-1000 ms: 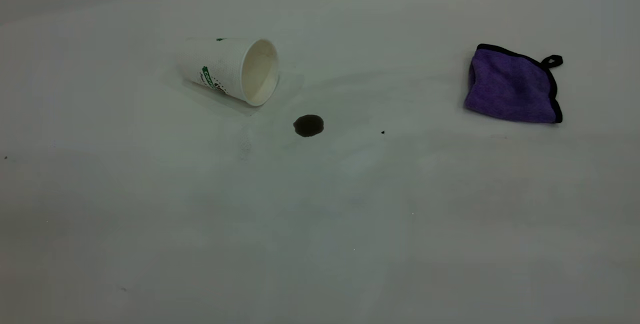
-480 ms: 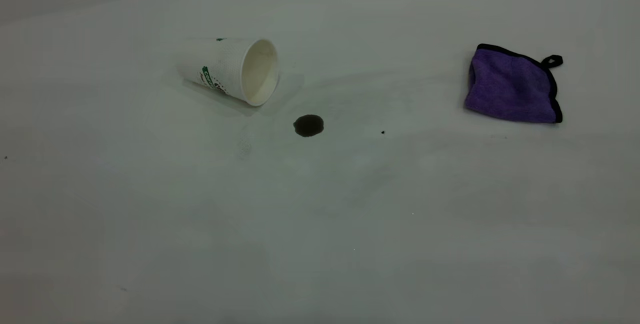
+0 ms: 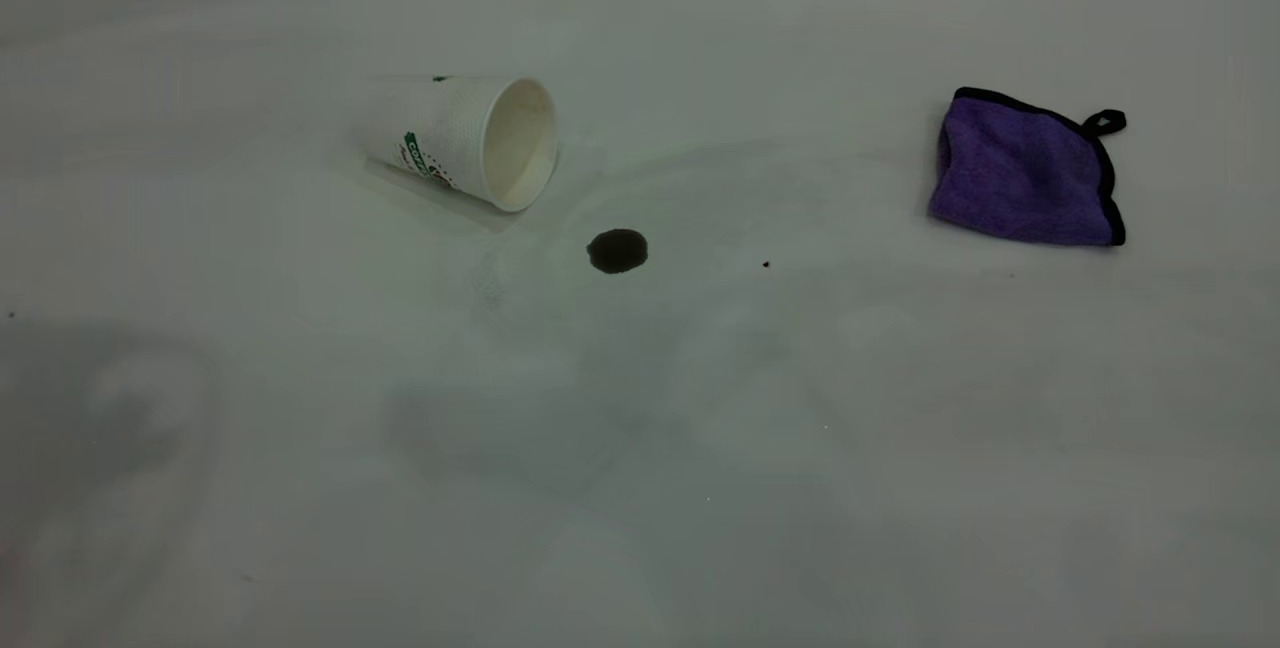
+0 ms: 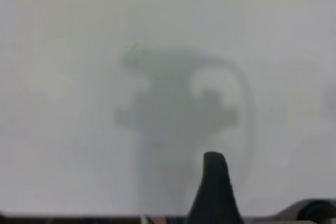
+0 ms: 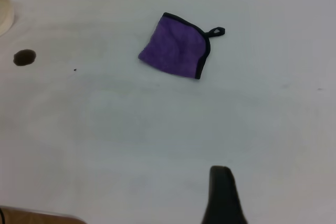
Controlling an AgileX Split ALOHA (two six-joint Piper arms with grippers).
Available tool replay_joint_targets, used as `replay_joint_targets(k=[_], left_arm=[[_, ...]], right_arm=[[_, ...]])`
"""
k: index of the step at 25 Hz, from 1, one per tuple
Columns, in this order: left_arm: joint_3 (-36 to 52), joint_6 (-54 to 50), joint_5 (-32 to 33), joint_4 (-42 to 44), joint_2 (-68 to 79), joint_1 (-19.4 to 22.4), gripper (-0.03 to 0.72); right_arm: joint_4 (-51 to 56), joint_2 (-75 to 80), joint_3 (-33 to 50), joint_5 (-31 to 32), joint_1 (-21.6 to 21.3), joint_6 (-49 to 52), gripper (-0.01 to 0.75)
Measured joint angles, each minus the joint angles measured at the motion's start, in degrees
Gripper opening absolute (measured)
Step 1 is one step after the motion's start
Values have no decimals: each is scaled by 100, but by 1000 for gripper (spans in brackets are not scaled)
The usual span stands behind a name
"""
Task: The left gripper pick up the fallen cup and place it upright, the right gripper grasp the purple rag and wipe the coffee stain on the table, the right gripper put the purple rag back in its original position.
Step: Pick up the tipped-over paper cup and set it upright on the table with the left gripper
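Nothing on the surface (image 3: 700, 488) has budged since a second ago; only a faint shadow has crept in at the near left. Exterior view: cup (image 3: 462, 140) on its side, coffee stain (image 3: 617, 251) just beside its mouth, purple rag (image 3: 1024, 171) well apart on the right. Only the wrist views show each tool, one dark finger (image 4: 214, 190) (image 5: 223, 196) apiece, so can't tell if they're spread.

One dark finger of the right tool (image 5: 223, 195) hangs over the plain white desk (image 5: 157, 140). The small purple fluffy rag (image 5: 176, 52) lies well beyond it, the dark brown roundish stain (image 5: 24, 57) farther off.
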Motion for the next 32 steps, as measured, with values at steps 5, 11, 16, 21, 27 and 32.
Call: replay_joint_targets(k=[5,11,16,21,27,32], left_arm=[[-959,-1286,-37,1136,1507,-1324,664],[-2154,-1991,-6,1902,3383,-2518,661],[-3029,-2103,7,2215,4576,-2981,656],[-3701,-2415,28,2975,5605,-3052,647],[-4129,-2481,-51,3559,6400,-3052,640],[-4223,-2704,-232,4257,6700,-3052,629]], right_arm=[[0,0,0,0,0,0,565],[0,0,0,0,0,0,565],[0,0,0,0,0,0,565],[0,0,0,0,0,0,565],[0,0,0,0,0,0,565],[0,0,0,0,0,0,565]])
